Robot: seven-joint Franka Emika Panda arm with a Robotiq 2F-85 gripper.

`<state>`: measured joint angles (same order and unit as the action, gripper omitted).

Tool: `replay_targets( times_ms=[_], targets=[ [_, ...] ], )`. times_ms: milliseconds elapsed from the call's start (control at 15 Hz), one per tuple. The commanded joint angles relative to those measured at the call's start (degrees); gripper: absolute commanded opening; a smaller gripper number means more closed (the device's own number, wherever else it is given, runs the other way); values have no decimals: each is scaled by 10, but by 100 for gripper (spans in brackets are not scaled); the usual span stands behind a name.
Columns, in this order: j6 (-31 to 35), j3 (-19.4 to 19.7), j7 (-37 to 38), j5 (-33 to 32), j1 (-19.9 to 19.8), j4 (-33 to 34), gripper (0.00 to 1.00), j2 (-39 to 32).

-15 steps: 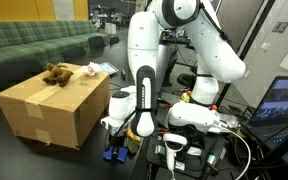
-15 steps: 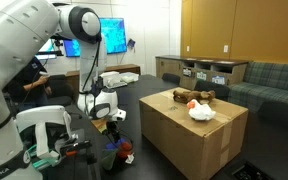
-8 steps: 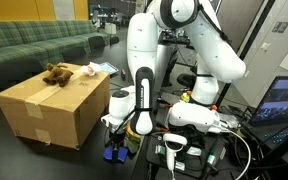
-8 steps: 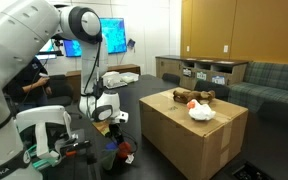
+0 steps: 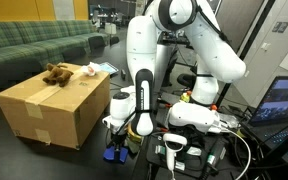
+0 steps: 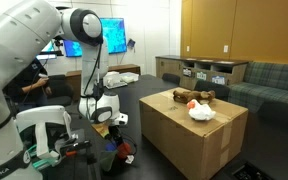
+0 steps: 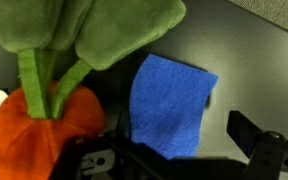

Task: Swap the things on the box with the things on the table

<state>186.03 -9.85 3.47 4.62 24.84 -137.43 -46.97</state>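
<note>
A brown plush toy (image 5: 54,73) (image 6: 189,97) and a white crumpled thing (image 5: 88,69) (image 6: 202,112) lie on top of the cardboard box (image 5: 44,110) (image 6: 184,135). On the dark table beside the box lie a blue block (image 5: 114,154) (image 7: 169,100) and an orange plush carrot (image 7: 44,118) (image 6: 124,150) with green leaves. My gripper (image 5: 117,130) (image 6: 112,125) (image 7: 169,148) hangs low just above these two. It is open, with its fingers on either side of the blue block. The carrot lies just beside the block.
The robot base, cables and a VR controller (image 5: 174,148) crowd the table next to the gripper. A laptop (image 5: 284,100) stands at the far side. Green sofas (image 5: 34,45) and cabinets (image 6: 199,70) stand behind the box.
My gripper has sunk slightly toward the blue block and the carrot. The things on the box have not moved.
</note>
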Motion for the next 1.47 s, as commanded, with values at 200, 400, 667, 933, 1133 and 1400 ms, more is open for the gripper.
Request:
replay_targets(
  times_ms=[200, 400, 667, 933, 1133, 1400],
  targets=[
    [29, 27, 10, -3, 41, 14, 100, -22],
    [45, 51, 16, 5, 75, 19, 100, -30],
    [58, 79, 22, 17, 115, 26, 92, -40],
    [54, 86, 18, 16, 122, 21, 50, -31],
    [43, 80, 12, 9, 112, 18, 37, -24],
    [24, 72, -1, -7, 101, 9, 32, -3]
  ],
)
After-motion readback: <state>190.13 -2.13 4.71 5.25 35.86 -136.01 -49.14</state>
